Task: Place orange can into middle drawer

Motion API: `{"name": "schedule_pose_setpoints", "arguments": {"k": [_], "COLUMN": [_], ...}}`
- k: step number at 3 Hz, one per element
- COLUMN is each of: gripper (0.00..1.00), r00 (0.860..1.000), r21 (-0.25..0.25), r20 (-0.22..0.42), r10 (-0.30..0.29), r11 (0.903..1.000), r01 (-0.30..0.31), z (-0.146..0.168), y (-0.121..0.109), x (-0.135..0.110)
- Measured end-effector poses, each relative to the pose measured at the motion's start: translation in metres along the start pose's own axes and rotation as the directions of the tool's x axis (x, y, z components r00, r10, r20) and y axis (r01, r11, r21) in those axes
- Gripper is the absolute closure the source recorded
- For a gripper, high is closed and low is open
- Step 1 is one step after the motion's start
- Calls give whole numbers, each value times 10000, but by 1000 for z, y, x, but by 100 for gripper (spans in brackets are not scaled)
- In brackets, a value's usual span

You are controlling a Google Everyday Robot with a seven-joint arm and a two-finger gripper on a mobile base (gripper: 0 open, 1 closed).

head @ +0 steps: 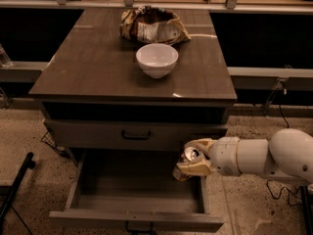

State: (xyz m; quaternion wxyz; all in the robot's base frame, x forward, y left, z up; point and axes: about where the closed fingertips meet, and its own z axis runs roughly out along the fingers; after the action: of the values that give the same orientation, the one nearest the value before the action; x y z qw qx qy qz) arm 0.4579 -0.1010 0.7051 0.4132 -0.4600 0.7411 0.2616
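One gripper (190,158) clasping orange can (191,153), over right side of middle drawer (122,220)

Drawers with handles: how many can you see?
2: a shut drawer, and the open middle drawer below it. The dark recess above them is unreadable. The gripper, shut on the orange can, hangs over its right side.

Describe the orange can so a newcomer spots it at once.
Find the grey wood-grain cabinet, then its open middle drawer. Over the drawer's right edge, the gripper on the white arm is shut on the orange can. It is the only can, silver top showing, unlike the white bowl up on the cabinet.
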Motion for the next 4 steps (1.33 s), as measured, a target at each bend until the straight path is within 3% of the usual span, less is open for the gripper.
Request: {"name": "schedule_pose_setpoints", "arguments": {"k": [1, 2, 3, 4], "gripper": [100, 100, 100, 100], "r00": [10000, 10000, 9997, 9997], "r21": [349, 451, 748, 891], "r20": [-60, -57, -253, -244], "r10": [18, 3, 32, 43], "r11": [9994, 9990, 9972, 9960], "r01": [-16, 0, -13, -21], "z": [7, 11, 46, 47], "y": [-11, -15, -14, -18], "x": [34, 52, 92, 93]}}
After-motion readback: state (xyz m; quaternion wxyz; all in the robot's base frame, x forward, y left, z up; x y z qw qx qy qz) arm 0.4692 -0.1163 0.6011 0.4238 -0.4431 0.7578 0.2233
